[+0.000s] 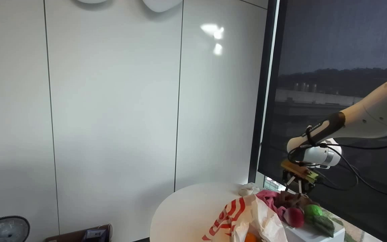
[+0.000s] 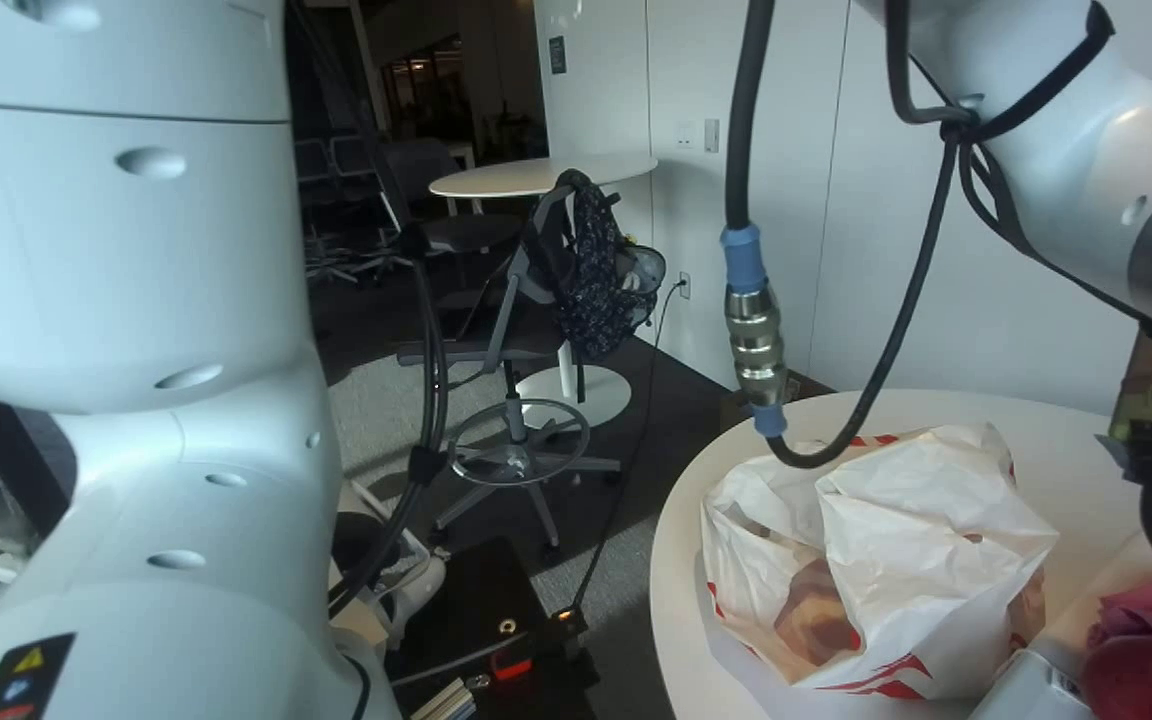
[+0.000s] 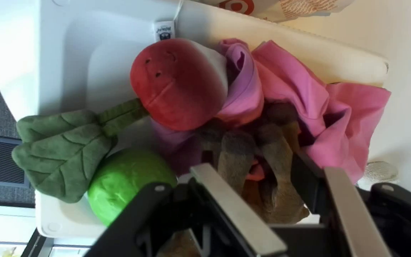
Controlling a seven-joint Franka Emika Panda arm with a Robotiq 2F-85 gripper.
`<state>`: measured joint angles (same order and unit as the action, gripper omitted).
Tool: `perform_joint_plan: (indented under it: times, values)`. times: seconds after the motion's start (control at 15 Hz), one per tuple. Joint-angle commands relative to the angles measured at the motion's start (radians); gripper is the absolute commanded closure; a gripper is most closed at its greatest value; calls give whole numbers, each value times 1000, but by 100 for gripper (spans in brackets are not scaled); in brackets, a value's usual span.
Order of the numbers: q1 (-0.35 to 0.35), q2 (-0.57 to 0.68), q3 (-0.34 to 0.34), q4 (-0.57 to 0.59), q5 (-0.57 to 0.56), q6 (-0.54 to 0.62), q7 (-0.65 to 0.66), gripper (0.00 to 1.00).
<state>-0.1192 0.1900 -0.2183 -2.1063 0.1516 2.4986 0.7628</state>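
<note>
Claw [image 3: 255,162] of black links hangs low over a white plastic bin [image 3: 105,75], its two flat, grey-faced fingers [image 3: 239,210] standing well apart. Between them, in the bin, lies a brown, fuzzy plush toy [image 3: 236,157] with dark-ended limbs; the spread is wider than the limbs, and whether a fingertip brushes the fur cannot be told. In an exterior view the tips point down at this brown toy, beneath a smooth, pale robot arm [image 1: 375,111]. Rumpled pink cloth [image 3: 309,96] lies against the toy and drapes over the bin's end. Touching that cloth sits a round, red plush vegetable [image 3: 180,85] with a small stitched face, white at one end, its quilted dark-green fabric leaves [image 3: 62,153] overhanging the bin's edge. A shiny, bright-green ball-shaped thing [image 3: 128,182] rests beside those leaves, partly behind the claw. Just beyond the bin, a crumpled white bag [image 2: 936,550] with red print stands on a round white table [image 2: 681,500], as both exterior views show; an orange item [image 1: 250,237] shows at its opening in an exterior view.
</note>
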Motion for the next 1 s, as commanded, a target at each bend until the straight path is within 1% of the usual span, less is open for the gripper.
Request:
perform_joint_plan:
  times: [0.0,0.07,0.13,0.2,0.27,0.33,0.4,0.47,0.67,0.8,0.93]
  values:
    - [38,-48,-5,-10,-133,-4,95,10]
    - [49,-71,7,-17,-159,-18,96,2]
    - [64,-93,16,-22,-195,-39,110,0]
    - [77,-113,28,-24,-221,-58,115,0]
    - [97,-140,40,-27,-274,-93,147,0]
    - [111,-164,55,-24,-316,-145,174,0]
    - [120,-191,81,-23,-330,-208,173,0]
    - [126,-215,107,-24,-326,-253,161,0]
    - [142,-280,177,-39,-262,-404,86,0]
    - [153,-312,213,-61,-238,-469,53,0]
    - [163,-333,244,-101,-203,-498,14,0]
